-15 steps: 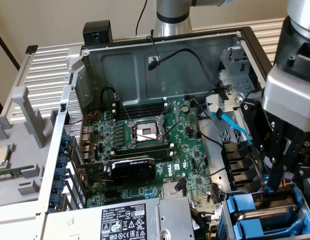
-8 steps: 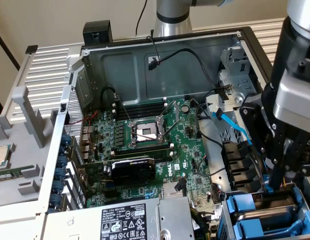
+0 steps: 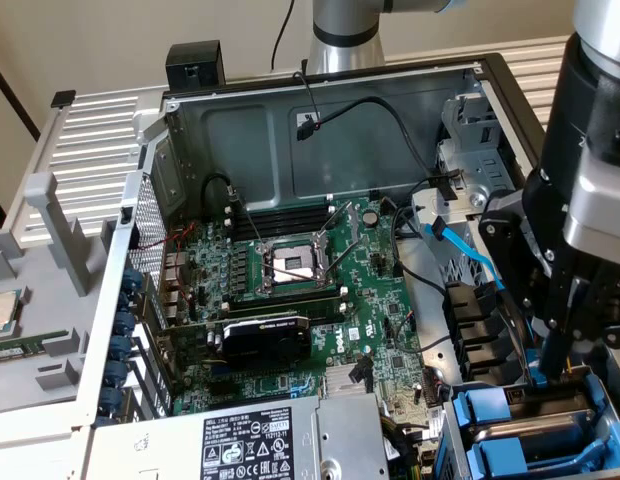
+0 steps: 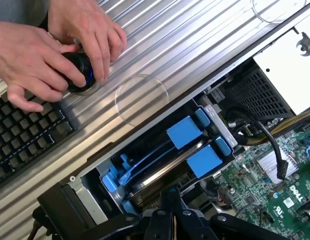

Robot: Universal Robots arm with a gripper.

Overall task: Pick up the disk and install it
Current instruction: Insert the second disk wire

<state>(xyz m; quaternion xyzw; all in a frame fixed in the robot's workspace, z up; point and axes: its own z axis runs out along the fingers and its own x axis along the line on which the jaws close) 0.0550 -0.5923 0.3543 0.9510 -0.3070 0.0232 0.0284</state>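
Disk drives in bright blue carriers sit in the drive bay at the corner of an open computer case [image 3: 320, 120], the case lying on its side on a ribbed metal table [image 4: 185, 45]. In the exterior view the bay is at the lower right, where blue carrier handles [image 3: 485, 415] flank the silver edge of a drive [image 3: 535, 430]. The wrist view gives two blue tabs side by side, one [image 4: 184, 132] just above the other [image 4: 205, 161], with the metal side of the disk [image 4: 167, 172] between blue rails; which of the two look-alike drives is the task's own cannot be told.

The robot arm [image 3: 590, 190] stands over that bay, its black pincer [image 3: 556, 345] reaching down to the carriers. The pincer [image 4: 173, 222] is closed, its slim tips pressed together just above the drive; whether they touch it cannot be told.

A green motherboard [image 3: 290, 300] fills the case floor, with a bare processor socket [image 3: 293, 265], a black graphics card [image 3: 265, 335] and a grey power-supply box [image 3: 290, 440] with a black-and-white label at the near edge. A light-blue cable [image 3: 460, 255] runs toward the bay.

Beside the case, a person's two hands [image 4: 55, 45] hold a small black knob [image 4: 80, 70] next to a black keyboard [image 4: 25, 135].
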